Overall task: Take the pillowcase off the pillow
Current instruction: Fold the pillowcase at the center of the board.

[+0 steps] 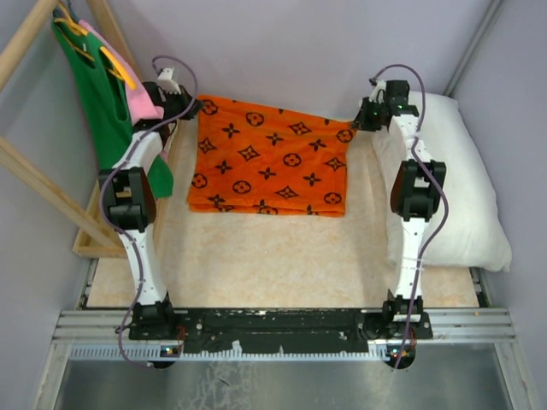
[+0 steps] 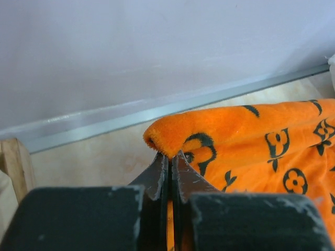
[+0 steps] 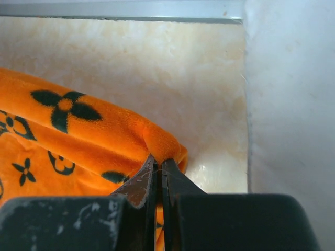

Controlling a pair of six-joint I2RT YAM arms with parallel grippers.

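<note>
Pale, mottled cream table [image 1: 273, 265] fills the floor of a grey-walled booth, with a metal rail [image 1: 282, 325] along its near edge carrying both arm bases. Past the bare middle of the table lies the pillowcase [image 1: 269, 162], empty and flat, its near edge doubled into layers. The pillow [image 1: 466, 188] lies bare along the table's right side, beside the right arm and outside the pillowcase.

At the far corners, the left gripper [image 1: 192, 108] and the right gripper [image 1: 355, 126] each hold a corner of the pillowcase. Only the wrist views show how. On the left the fingers are pressed together on a rolled orange corner, with the grey wall [image 2: 157, 47] right behind. On the right they pinch the other corner tip just above the table, with a white mass at the frame's right, probably the pillow's flank.

The top view shows the wooden frame [image 1: 43, 188] at far left, where a green top [image 1: 102, 94] and a pink garment [image 1: 137, 85] hang.
</note>
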